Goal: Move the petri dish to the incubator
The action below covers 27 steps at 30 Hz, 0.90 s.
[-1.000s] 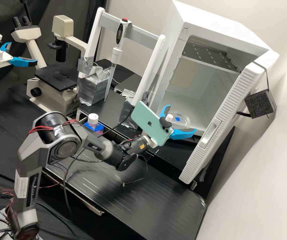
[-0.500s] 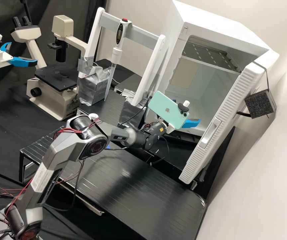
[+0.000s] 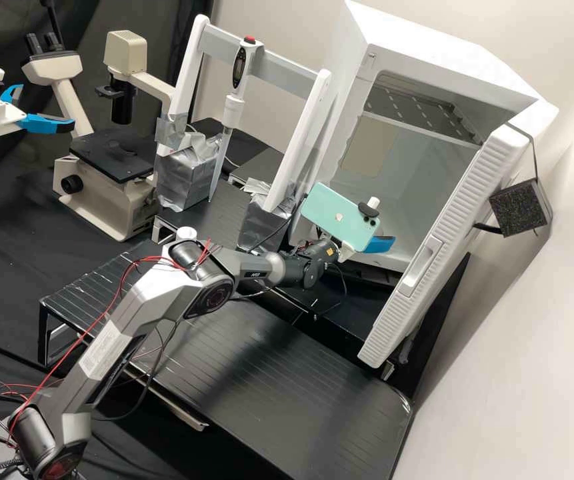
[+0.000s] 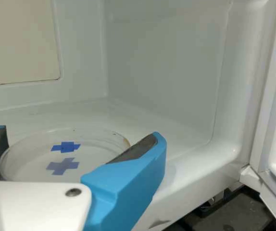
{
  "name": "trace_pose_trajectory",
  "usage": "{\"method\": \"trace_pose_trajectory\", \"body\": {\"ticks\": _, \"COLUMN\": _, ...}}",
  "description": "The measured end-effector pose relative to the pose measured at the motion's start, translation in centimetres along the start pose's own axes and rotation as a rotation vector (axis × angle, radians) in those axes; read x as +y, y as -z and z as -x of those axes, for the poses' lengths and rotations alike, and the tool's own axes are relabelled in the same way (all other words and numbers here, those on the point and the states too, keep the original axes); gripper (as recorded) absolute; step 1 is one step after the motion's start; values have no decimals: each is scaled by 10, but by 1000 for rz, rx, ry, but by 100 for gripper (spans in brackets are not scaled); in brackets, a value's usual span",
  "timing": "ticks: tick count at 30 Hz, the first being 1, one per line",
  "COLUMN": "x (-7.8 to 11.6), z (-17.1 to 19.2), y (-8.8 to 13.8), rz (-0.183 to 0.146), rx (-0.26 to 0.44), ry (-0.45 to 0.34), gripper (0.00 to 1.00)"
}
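Petri dish (image 4: 68,155) inside the open incubator (image 3: 430,167) at two o'clock, jaws (image 3: 380,245) clamped on its sides

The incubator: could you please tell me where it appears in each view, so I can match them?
High view: incubator at upper right, its door swung open.
Wrist view: its white interior, beyond the petri dish.
Shared landmark: beige panel on an inner wall.

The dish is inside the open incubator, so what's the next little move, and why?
I'd probably ease the gripper gently down to settle the dish on the floor of the incubator before letting go. The dish looks pinched between the blue fingers, over that floor; whether it already touches down, I can't tell.
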Motion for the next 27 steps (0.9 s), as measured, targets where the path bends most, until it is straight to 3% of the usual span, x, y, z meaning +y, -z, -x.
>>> {"method": "trace_pose_trajectory", "body": {"ticks": 15, "x": 3, "z": -2, "y": -7, "rz": 12, "rx": -8, "ry": 1, "gripper": 0}}
{"method": "trace_pose_trajectory", "body": {"ticks": 16, "x": 4, "z": -2, "y": -8, "rz": 8, "rx": -10, "ry": -2, "gripper": 100}}
{"method": "trace_pose_trajectory", "body": {"ticks": 27, "x": 8, "z": 2, "y": -16, "rz": 5, "rx": -3, "ry": -5, "gripper": 100}}
